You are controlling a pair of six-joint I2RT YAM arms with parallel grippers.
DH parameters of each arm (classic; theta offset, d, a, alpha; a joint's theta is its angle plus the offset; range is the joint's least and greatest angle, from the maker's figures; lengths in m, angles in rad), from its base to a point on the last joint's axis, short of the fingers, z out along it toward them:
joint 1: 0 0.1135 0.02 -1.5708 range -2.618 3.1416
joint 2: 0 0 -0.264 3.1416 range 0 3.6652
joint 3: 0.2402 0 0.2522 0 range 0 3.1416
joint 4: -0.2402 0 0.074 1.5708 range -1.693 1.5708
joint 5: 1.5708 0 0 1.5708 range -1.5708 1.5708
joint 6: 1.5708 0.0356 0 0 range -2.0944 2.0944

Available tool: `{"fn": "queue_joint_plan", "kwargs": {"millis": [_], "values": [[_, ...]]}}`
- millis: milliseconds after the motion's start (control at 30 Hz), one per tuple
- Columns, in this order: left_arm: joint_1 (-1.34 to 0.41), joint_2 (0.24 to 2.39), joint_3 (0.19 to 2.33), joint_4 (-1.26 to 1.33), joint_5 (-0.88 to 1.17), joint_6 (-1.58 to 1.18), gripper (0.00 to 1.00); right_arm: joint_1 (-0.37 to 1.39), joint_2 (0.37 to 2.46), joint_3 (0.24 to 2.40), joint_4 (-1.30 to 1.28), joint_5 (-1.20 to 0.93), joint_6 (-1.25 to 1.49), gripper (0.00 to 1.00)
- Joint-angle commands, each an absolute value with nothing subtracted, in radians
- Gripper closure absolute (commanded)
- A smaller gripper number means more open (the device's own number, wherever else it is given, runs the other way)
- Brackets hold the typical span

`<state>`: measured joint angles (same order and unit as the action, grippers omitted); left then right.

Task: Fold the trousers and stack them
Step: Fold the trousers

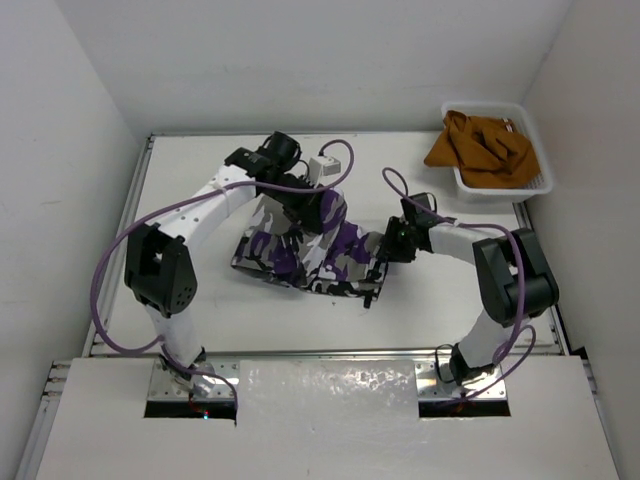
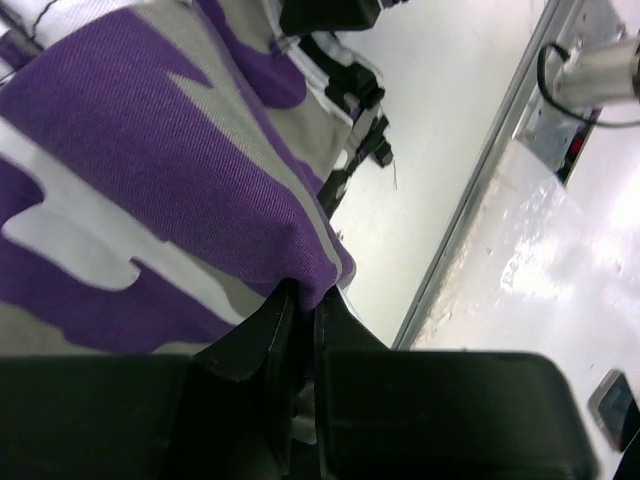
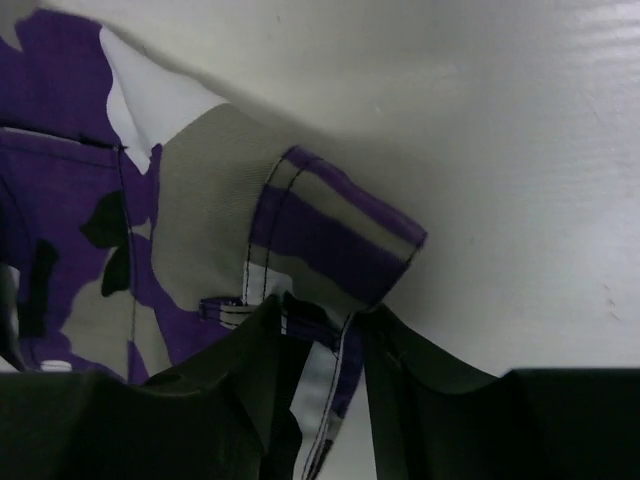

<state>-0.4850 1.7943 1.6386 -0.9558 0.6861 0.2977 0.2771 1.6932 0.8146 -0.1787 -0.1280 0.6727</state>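
Edge of trousers (image 3: 200, 225) (the part between the fingers) hidden inside right gripper (image 3: 322, 325)

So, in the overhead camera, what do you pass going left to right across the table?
The left arm's black elbow → trousers → right gripper → white basket holding the orange-brown garment.

Top view looks down over the white counter (image 1: 300, 320); both wrist views sit close on its purple-camouflage fabric trousers (image 1: 300, 255).

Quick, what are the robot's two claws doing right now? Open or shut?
Left gripper: closed, pinching an edge of the trousers.
Right gripper: part open, with another edge of the trousers between its fingers.
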Motion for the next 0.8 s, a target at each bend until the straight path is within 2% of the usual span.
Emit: {"fn": "queue_joint_plan", "kwargs": {"millis": [0, 333, 400, 433, 467, 500, 533, 567, 600, 633, 667, 767], "values": [[-0.509, 1.796, 1.664, -0.826, 0.742, 0.203, 1.00, 0.279, 1.773, 0.807, -0.078, -0.155, 0.785, 0.64], [-0.655, 1.917, 1.677, -0.534, 0.723, -0.035, 1.00, 0.278, 1.862, 0.950, -0.094, -0.167, 0.753, 0.68], [-0.657, 1.942, 1.654, -0.508, 0.703, -0.051, 0.96, 0.275, 1.855, 0.959, -0.095, -0.169, 0.739, 0.67], [-0.658, 1.959, 1.651, -0.503, 0.698, -0.049, 0.91, 0.270, 1.853, 0.965, -0.106, -0.170, 0.732, 0.67], [-0.658, 1.966, 1.651, -0.493, 0.698, -0.051, 0.74, 0.267, 1.852, 0.971, -0.115, -0.172, 0.723, 0.65], [-0.658, 1.973, 1.652, -0.482, 0.703, -0.052, 0.65, 0.262, 1.852, 0.977, -0.121, -0.179, 0.706, 0.63], [-0.658, 1.980, 1.658, -0.459, 0.721, -0.054, 0.35, 0.246, 1.848, 0.995, -0.147, -0.181, 0.700, 0.59], [-0.658, 1.983, 1.667, -0.453, 0.721, -0.049, 0.20, 0.232, 1.848, 1.005, -0.165, -0.181, 0.693, 0.56], [-0.660, 1.986, 1.678, -0.446, 0.736, -0.038, 0.14, 0.215, 1.836, 1.012, -0.173, -0.186, 0.690, 0.53], [-0.660, 1.987, 1.695, -0.443, 0.744, -0.026, 0.02, 0.168, 1.826, 1.019, -0.201, -0.186, 0.689, 0.49], [-0.658, 1.988, 1.736, -0.452, 0.741, -0.014, 0.00, 0.138, 1.816, 1.026, -0.218, -0.184, 0.687, 0.40], [-0.647, 1.983, 1.850, -0.524, 0.723, 0.072, 0.00, 0.036, 1.783, 1.112, -0.340, -0.147, 0.582, 0.33]]}}
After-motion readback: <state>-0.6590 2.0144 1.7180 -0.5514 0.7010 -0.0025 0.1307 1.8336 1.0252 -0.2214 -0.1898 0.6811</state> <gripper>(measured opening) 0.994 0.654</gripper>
